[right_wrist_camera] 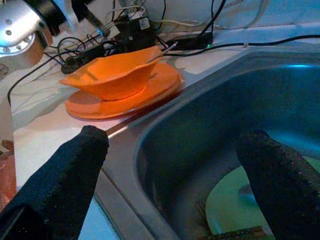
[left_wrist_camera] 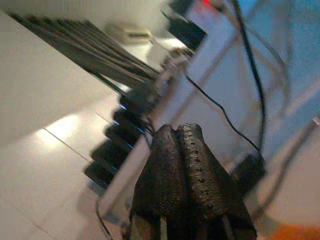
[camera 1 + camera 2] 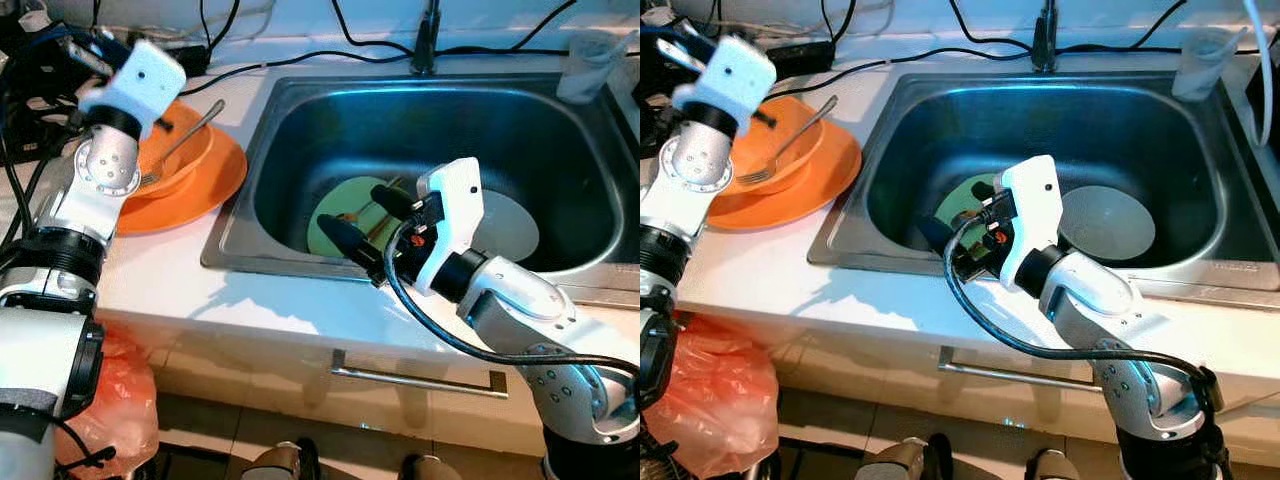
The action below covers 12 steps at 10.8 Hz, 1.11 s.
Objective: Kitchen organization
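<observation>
Sink (image 3: 300, 100): steel basin set in white worktop (image 3: 260, 295); green plate (image 3: 345, 215) at its left-front floor, grey plate (image 3: 505, 225) beside it.
Worktop left edge: orange bowl (image 3: 185, 150) with fork (image 3: 185, 140) on orange plate (image 3: 215, 185) — cables behind.
Right gripper (image 3: 365, 225): fingers spread wide, over sink's front rim.
Left gripper (image 2: 185, 165): textured pads pressed together — raised above bowl.

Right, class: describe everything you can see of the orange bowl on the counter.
The orange bowl is glossy, plastic-looking, with a wavy flared rim. It sits upright on a matching orange plate on the white counter, left of the steel sink. A metal fork rests in it, handle leaning out over the rim. The left gripper's wrist partly hides it.
</observation>
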Motion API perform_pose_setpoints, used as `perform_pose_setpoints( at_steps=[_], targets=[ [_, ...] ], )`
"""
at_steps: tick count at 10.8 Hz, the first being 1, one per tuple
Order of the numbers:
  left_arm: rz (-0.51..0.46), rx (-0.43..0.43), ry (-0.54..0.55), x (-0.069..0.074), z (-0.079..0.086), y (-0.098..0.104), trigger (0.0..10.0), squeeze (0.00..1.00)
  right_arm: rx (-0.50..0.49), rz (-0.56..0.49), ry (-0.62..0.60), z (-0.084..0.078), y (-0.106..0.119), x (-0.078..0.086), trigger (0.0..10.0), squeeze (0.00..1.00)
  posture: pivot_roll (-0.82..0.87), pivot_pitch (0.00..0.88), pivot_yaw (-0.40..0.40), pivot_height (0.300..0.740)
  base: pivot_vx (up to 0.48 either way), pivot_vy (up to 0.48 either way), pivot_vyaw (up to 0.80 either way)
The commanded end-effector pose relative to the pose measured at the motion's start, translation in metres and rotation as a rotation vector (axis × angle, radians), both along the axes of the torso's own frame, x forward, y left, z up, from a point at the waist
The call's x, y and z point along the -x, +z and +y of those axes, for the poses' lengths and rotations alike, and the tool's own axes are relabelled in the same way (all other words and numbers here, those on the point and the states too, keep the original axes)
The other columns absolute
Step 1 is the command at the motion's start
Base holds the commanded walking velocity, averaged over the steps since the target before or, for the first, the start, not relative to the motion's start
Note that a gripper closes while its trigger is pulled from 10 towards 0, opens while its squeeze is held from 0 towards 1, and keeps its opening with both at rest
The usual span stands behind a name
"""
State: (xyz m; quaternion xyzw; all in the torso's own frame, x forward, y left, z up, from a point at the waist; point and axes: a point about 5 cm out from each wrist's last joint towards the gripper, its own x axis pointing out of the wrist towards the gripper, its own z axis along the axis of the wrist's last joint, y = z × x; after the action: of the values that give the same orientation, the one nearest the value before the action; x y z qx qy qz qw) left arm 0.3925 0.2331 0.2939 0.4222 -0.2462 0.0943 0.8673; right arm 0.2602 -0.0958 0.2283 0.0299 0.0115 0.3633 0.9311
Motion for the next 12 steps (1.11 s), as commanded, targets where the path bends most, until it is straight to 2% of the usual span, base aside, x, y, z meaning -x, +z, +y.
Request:
perform_pose_setpoints(
  at_steps=[1, 3, 5, 6, 9, 12],
  targets=[
    [-0.079, 0.004, 0.029, 0.005, 0.007, 0.011, 0.0, 0.0, -0.006, -0.016, 0.024, 0.005, 0.002, 0.0, 10.0, 0.0, -0.04, 0.116, 0.128, 0.74, 0.0, 0.0, 0.0],
    [-0.134, 0.042, 0.01, 0.008, 0.005, 0.02, 0.0, 0.0, -0.007, -0.02, 0.027, 0.005, 0.003, -0.002, 10.0, 0.0, -0.04, 0.112, 0.125, 0.74, 0.0, 0.0, 0.0],
    [-0.217, 0.05, -0.059, 0.012, -0.014, 0.029, 0.0, 0.0, -0.007, -0.021, 0.03, 0.005, 0.002, -0.003, 10.0, 0.0, -0.03, 0.103, 0.12, 0.74, 0.0, 0.0, 0.0],
    [-0.222, 0.054, -0.081, 0.012, -0.02, 0.029, 0.0, 0.0, -0.008, -0.022, 0.032, 0.005, 0.002, -0.004, 10.0, 0.0, -0.03, 0.101, 0.119, 0.74, 0.0, 0.0, 0.0],
    [-0.261, 0.105, -0.207, 0.015, -0.055, 0.034, 0.0, 0.0, -0.025, 0.01, 0.073, 0.009, -0.003, 0.0, 10.0, 0.0, -0.03, 0.1, 0.117, 0.74, 0.0, 0.0, 0.0],
    [-0.266, 0.145, -0.273, 0.015, -0.073, 0.037, 0.0, 0.0, -0.025, 0.015, 0.094, 0.009, -0.005, 0.004, 10.0, 0.0, -0.05, 0.099, 0.13, 0.74, 0.0, 0.0, 0.0]
  ],
)
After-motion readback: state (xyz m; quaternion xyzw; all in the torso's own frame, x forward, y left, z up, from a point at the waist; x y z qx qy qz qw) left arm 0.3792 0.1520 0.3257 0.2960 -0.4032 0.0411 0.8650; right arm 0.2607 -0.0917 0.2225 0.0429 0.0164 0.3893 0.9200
